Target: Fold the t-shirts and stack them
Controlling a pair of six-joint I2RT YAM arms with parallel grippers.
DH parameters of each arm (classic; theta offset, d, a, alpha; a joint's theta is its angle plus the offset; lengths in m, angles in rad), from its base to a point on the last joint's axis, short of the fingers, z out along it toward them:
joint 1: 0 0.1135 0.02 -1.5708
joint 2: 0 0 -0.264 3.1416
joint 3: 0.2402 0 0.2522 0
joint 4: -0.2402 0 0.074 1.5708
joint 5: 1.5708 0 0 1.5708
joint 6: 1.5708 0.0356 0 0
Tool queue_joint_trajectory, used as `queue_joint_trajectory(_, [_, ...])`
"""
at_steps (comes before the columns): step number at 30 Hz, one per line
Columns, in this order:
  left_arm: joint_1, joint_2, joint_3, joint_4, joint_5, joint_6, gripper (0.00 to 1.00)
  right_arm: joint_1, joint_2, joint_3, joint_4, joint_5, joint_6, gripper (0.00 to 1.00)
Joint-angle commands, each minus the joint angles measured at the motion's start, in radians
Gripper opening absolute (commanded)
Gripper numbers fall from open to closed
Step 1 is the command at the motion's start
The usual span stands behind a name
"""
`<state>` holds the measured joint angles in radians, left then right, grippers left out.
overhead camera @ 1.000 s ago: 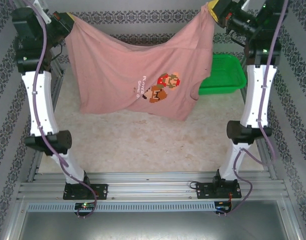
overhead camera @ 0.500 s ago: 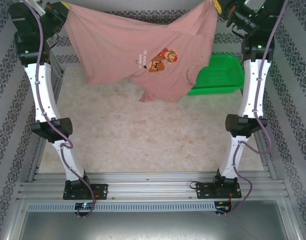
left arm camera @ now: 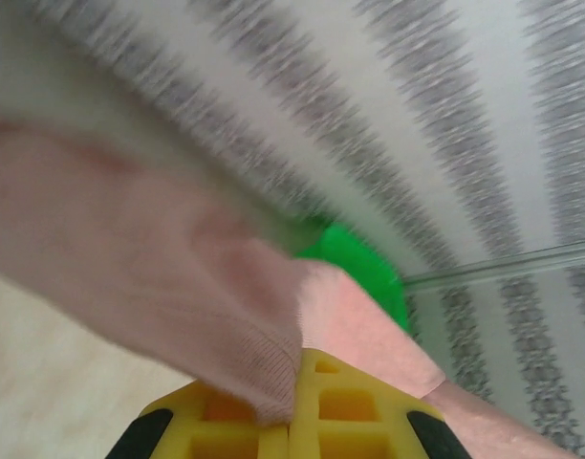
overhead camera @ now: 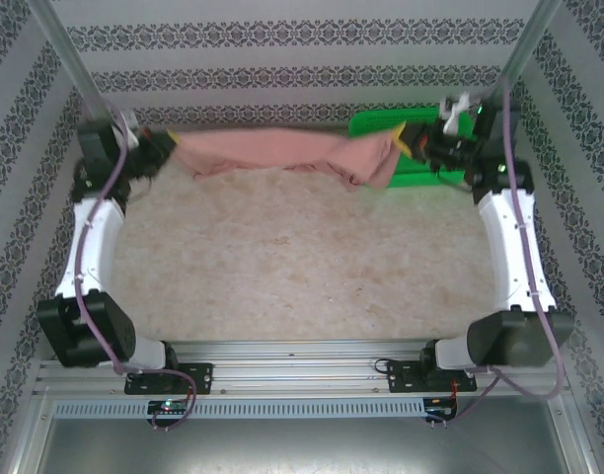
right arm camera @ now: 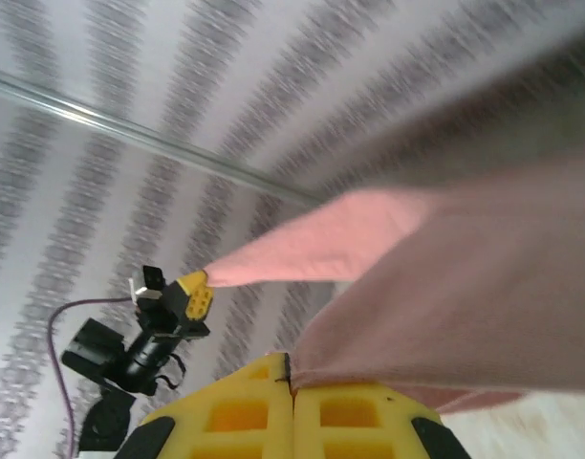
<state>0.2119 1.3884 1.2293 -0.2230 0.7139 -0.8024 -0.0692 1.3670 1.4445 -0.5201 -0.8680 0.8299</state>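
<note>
- Both arms are reaching out to the far side of the worktop (overhead camera: 302,267), with the t-shirt (overhead camera: 282,150) strung between them like a washing line.
- The left fingers (left arm camera: 237,421) are clamped together on one edge of the pink cloth. You can see it pinched right into the seam between the yellow pads.
- The right fingers (right arm camera: 355,421) are doing the same, squeezed tight on the opposite edge.
- From above, the shirt is sitting up around 12 o'clock, bunched into a long rope with its long axis running 9-to-3.
- From the left fingers the cloth is heading off toward 3 o'clock, and from the right fingers toward 9.
- The fatter, droopy clump is hanging at the right end, overlapping the green basket (overhead camera: 435,180) at about 2 o'clock, so the right arm is closer to the bulk.
- I can't tell if the middle is touching the worktop or just skimming over it.
- My guess is it needs dragging back toward 6 o'clock, with both ends kept level, to spread flat for folding. The basket rim is looking like a snag risk.
</note>
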Motion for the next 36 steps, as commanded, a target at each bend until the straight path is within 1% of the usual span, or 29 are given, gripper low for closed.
queue_joint_trajectory(1, [-0.062,-0.077,-0.221,0.058,-0.032,0.009,0.00,0.005,-0.099,-0.240,-0.032,0.063,-0.100,0.00])
queue_joint_trajectory(4, [-0.097,-0.105,-0.362,0.005,-0.040,0.033,0.00,0.002,-0.189,-0.406,-0.120,0.126,-0.140,0.00])
queue_joint_trajectory(6, [-0.113,-0.108,-0.412,-0.030,-0.046,0.055,0.00,0.000,-0.226,-0.481,-0.153,0.141,-0.145,0.00])
queue_joint_trajectory(8, [-0.130,-0.098,-0.413,-0.086,-0.055,0.094,0.00,0.001,-0.248,-0.518,-0.208,0.167,-0.166,0.00])
queue_joint_trajectory(11, [-0.183,-0.041,-0.351,-0.157,-0.070,0.156,0.00,0.000,-0.263,-0.526,-0.290,0.204,-0.212,0.00])
queue_joint_trajectory(15, [-0.289,0.118,-0.202,-0.280,-0.123,0.257,0.00,-0.004,-0.250,-0.500,-0.394,0.255,-0.269,0.00])
queue_joint_trajectory(18, [-0.329,0.212,-0.160,-0.248,-0.132,0.254,0.00,-0.004,-0.247,-0.498,-0.435,0.282,-0.296,0.00])
queue_joint_trajectory(21, [-0.361,0.317,-0.092,-0.278,-0.136,0.288,0.00,-0.006,-0.238,-0.505,-0.452,0.282,-0.309,0.00])
queue_joint_trajectory(23, [-0.384,0.369,-0.048,-0.295,-0.135,0.308,0.13,-0.006,-0.235,-0.511,-0.454,0.277,-0.312,0.00])
queue_joint_trajectory(24, [-0.396,0.382,-0.026,-0.311,-0.164,0.316,0.21,-0.006,-0.235,-0.513,-0.450,0.274,-0.312,0.00])
queue_joint_trajectory(25, [-0.400,0.380,-0.015,-0.315,-0.190,0.309,0.32,-0.007,-0.236,-0.513,-0.449,0.274,-0.313,0.00])
queue_joint_trajectory(28, [-0.397,0.300,-0.017,-0.287,-0.243,0.237,0.52,-0.006,-0.227,-0.507,-0.462,0.276,-0.330,0.00])
queue_joint_trajectory(29, [-0.397,0.265,-0.026,-0.279,-0.258,0.209,0.56,-0.007,-0.224,-0.507,-0.467,0.274,-0.337,0.00])
queue_joint_trajectory(31, [-0.396,0.192,-0.067,-0.244,-0.256,0.138,0.60,-0.006,-0.220,-0.509,-0.469,0.276,-0.346,0.00])
queue_joint_trajectory(36, [-0.398,0.026,-0.243,-0.146,-0.283,-0.050,0.62,-0.006,-0.205,-0.512,-0.464,0.271,-0.354,0.00])
